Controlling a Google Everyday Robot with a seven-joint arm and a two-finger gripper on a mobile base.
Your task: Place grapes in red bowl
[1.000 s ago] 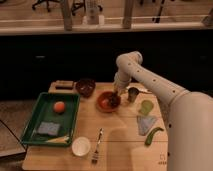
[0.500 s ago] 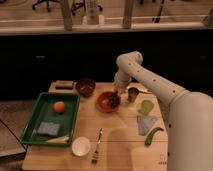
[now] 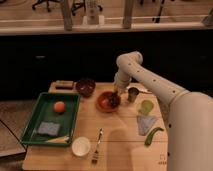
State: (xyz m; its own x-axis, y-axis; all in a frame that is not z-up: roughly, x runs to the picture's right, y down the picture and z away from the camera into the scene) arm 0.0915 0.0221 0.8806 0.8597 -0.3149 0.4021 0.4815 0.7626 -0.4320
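The red bowl [image 3: 106,102] sits on the wooden table [image 3: 120,150], right of centre near the back. The grapes [image 3: 114,100], a small dark bunch, show at the right inner side of the bowl. My gripper [image 3: 118,93] points down at the bowl's right rim, directly over the grapes. I cannot tell whether it is holding them. The arm arches up from the right and comes down onto the bowl.
A maroon bowl [image 3: 85,87] and a brown block [image 3: 64,84] stand at the back left. A green tray [image 3: 37,112] holds an orange [image 3: 59,106] and a blue sponge [image 3: 48,128]. A white bowl [image 3: 81,146], fork [image 3: 96,146], metal cup [image 3: 133,94], green cup [image 3: 146,107] and green pepper [image 3: 153,135] lie around.
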